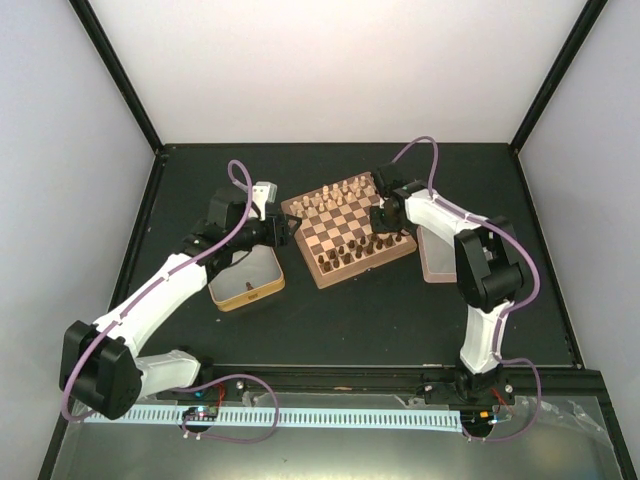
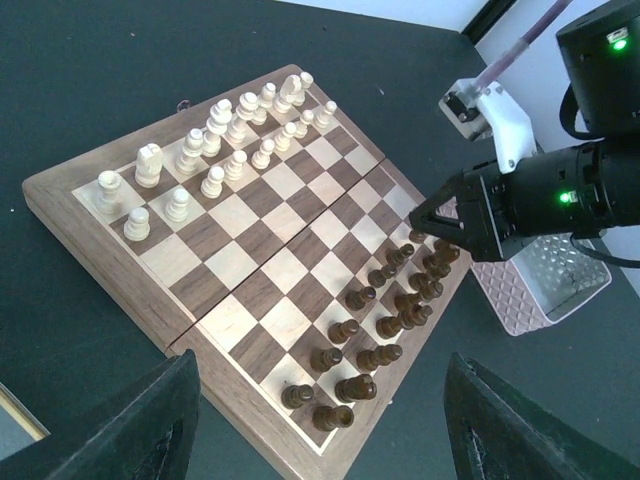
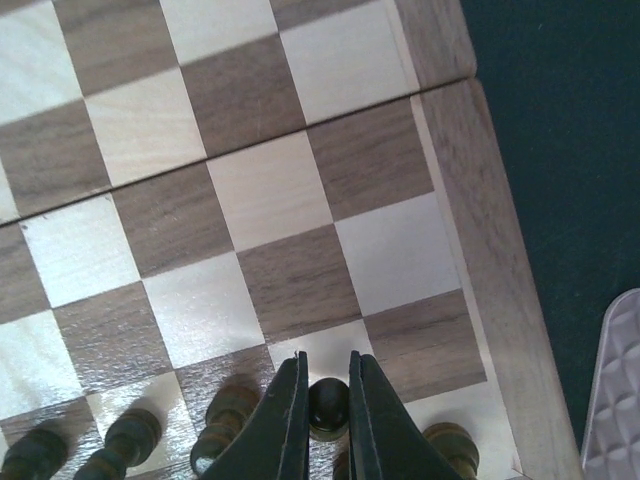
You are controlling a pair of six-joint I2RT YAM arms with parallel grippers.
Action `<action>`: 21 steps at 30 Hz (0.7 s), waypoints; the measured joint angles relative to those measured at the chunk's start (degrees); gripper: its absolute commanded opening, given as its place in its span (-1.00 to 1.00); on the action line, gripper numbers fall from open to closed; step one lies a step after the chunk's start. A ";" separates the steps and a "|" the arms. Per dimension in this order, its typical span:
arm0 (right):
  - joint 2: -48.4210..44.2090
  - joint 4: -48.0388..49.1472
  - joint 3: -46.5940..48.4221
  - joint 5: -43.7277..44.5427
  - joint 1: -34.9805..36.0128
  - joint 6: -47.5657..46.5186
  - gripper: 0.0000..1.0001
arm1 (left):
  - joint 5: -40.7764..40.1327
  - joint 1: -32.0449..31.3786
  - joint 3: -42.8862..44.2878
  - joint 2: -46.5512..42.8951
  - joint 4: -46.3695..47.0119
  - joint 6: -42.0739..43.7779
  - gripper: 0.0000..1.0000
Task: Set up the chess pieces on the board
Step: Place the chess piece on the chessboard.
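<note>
The board lies at the table's middle, and its bare checks fill the right wrist view. Dark-brown chess pieces stand in two rows along its front edge, cream ones along the back. My right gripper reaches down over the dark rows, shut on the round head of a dark pawn at the right end of the pawn row. Whether that pawn rests on its square I cannot tell. My left gripper hovers open and holds nothing, at the board's left corner.
A yellow tin sits left of the board under the left arm. A pink tin lies just right of the board. Neighbouring dark pieces stand close on both sides of the right fingers. Dark table surrounds the board.
</note>
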 measured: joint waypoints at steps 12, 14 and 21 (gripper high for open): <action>1.51 -1.20 0.33 -0.72 -0.02 -1.09 -0.71 | 0.00 0.00 0.00 0.76 -0.22 -0.26 0.37; 1.55 -1.22 0.46 -0.72 -0.02 -1.14 -0.66 | 0.00 0.00 0.00 0.76 -0.22 -0.31 0.37; 1.55 -1.25 0.57 -0.66 -0.02 -1.29 -0.61 | 0.00 0.00 0.00 0.79 -0.50 -0.66 0.36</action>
